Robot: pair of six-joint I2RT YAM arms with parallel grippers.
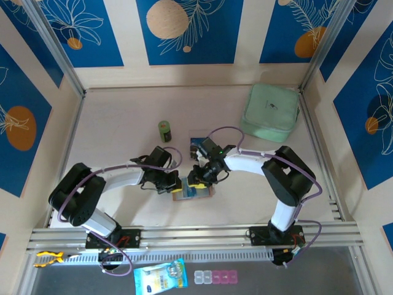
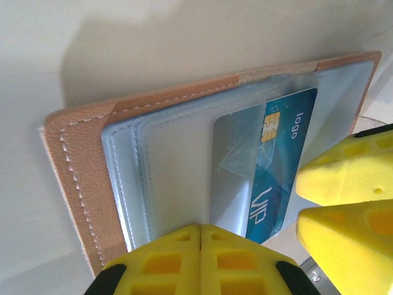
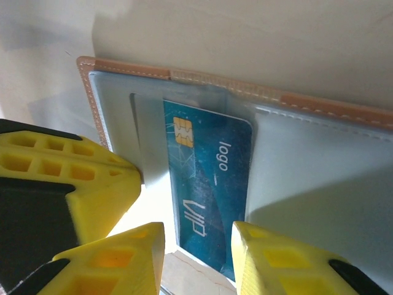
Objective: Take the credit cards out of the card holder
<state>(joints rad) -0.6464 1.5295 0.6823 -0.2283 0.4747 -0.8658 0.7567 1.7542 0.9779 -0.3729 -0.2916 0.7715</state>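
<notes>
Sitting at the near edge of the open card holder [image 2: 73,166], the left claw [image 2: 200,252] has its fingers squeezed together. The right claw [image 3: 198,258] has its fingers apart, one on each side of the blue card [image 3: 209,178]. Past them, the card goes into a clear pocket. The holder lies on the pale table [image 2: 184,43].

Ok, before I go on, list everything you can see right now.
card holder: one, tan-pink, grey sleeves, open at table centre
blue card: one, blue, partly in the holder's sleeve
flat item: one, dark blue, table behind holder; maybe a card
case: one, mint green, far right corner
jar: one, dark green, far side, left of centre
packet: one, blue-white, front ledge
small boxes: one row, clear and pink, front ledge
left gripper: one, yellow, shut at holder's edge
right gripper: one, yellow, jaws apart either side of blue card
</notes>
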